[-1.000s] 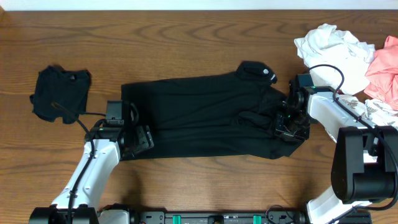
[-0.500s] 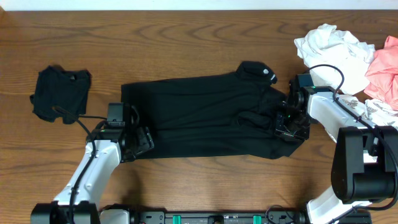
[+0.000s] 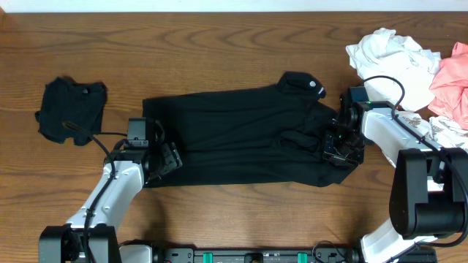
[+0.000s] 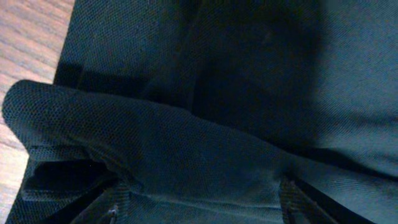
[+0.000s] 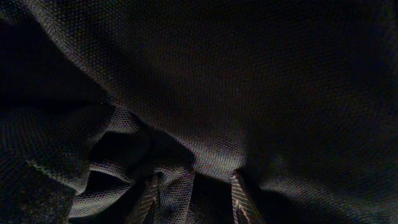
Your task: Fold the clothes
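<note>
Black shirt (image 3: 241, 135): left hand (image 3: 167, 157) wide on left edge, right hand (image 3: 335, 148) part open at right edge.

We see the black shirt (image 3: 241, 135) lying flat in a long folded band, collar at its upper right. A white garment (image 3: 387, 62) and a pink garment (image 3: 453, 77) lie crumpled past that end, and a small black garment (image 3: 71, 109) lies off its left end.

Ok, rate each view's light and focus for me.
Overhead: evenly lit and sharp, though the large black collared shirt swallows fold detail. Left wrist: weave crisp, deep shadow beside the raised fold, left fingers dim. Right wrist: very dark, only weave and right fingers faintly lit.
</note>
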Available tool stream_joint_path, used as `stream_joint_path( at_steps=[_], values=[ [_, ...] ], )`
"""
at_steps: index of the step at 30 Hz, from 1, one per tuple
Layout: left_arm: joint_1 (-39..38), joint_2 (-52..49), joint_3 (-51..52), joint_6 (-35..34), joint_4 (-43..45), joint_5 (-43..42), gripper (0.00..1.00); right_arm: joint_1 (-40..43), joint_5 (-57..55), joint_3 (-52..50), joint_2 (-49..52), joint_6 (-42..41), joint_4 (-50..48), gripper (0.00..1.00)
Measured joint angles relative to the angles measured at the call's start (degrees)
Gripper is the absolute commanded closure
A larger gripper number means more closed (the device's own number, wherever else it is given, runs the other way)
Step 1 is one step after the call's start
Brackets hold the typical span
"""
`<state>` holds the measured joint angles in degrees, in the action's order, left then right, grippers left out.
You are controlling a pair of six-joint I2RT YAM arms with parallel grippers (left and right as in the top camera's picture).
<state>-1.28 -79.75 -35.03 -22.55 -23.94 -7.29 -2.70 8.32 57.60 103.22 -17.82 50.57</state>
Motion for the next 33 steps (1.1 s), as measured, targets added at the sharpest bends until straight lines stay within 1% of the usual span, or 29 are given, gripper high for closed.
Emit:
stream_joint_path(
  at_steps=[3, 4, 6, 8, 11, 13, 16, 20, 24, 27, 29, 30, 31, 33],
  values=[
    [0.00, 0.00, 0.00, 0.00, 0.00, 0.00, 0.24, 0.00, 0.00, 0.00, 0.00, 0.00, 0.00, 0.62],
    [0.00, 0.00, 0.00, -0.02, 0.00, 0.00, 0.28, 0.00, 0.00, 0.00, 0.00, 0.00, 0.00, 0.62],
    [0.00, 0.00, 0.00, -0.07, 0.02, 0.00, 0.32, 0.00, 0.00, 0.00, 0.00, 0.00, 0.00, 0.62],
    [0.00, 0.00, 0.00, -0.42, 0.02, 0.00, 0.39, 0.00, 0.00, 0.00, 0.00, 0.00, 0.00, 0.62],
    [0.00, 0.00, 0.02, -0.46, 0.04, 0.02, 0.53, 0.00, 0.00, 0.00, 0.00, 0.00, 0.00, 0.62],
    [0.00, 0.00, 0.02, -0.26, 0.04, 0.04, 0.54, 0.00, 0.00, 0.00, 0.00, 0.00, 0.00, 0.62],
    [0.00, 0.00, 0.02, -0.48, 0.07, 0.00, 0.61, 0.00, 0.00, 0.00, 0.00, 0.00, 0.00, 0.62],
    [0.00, 0.00, 0.02, -0.35, 0.07, 0.00, 0.63, 0.00, 0.00, 0.00, 0.00, 0.00, 0.00, 0.62],
    [0.00, 0.00, 0.02, -0.35, 0.15, -0.02, 0.68, 0.00, 0.00, 0.00, 0.00, 0.00, 0.00, 0.62],
    [0.00, 0.00, 0.02, -0.42, 0.48, 0.00, 0.77, 0.00, 0.00, 0.00, 0.00, 0.00, 0.00, 0.62],
    [0.00, 0.00, 0.02, -0.55, 0.70, 0.00, 0.81, 0.00, 0.00, 0.00, 0.00, 0.00, 0.00, 0.62],
    [0.00, 0.00, 0.00, -0.48, 0.92, -0.02, 0.88, 0.00, 0.00, 0.00, 0.00, 0.00, 0.00, 0.62],
    [0.00, 0.00, 0.00, -0.66, 1.20, -0.02, 0.92, 0.00, 0.00, 0.00, 0.00, 0.00, 0.00, 0.62],
    [0.00, 0.00, -0.02, -0.42, 1.75, 0.28, 0.94, 0.00, 0.00, 0.00, 0.00, 0.00, 0.00, 0.62]
  ],
)
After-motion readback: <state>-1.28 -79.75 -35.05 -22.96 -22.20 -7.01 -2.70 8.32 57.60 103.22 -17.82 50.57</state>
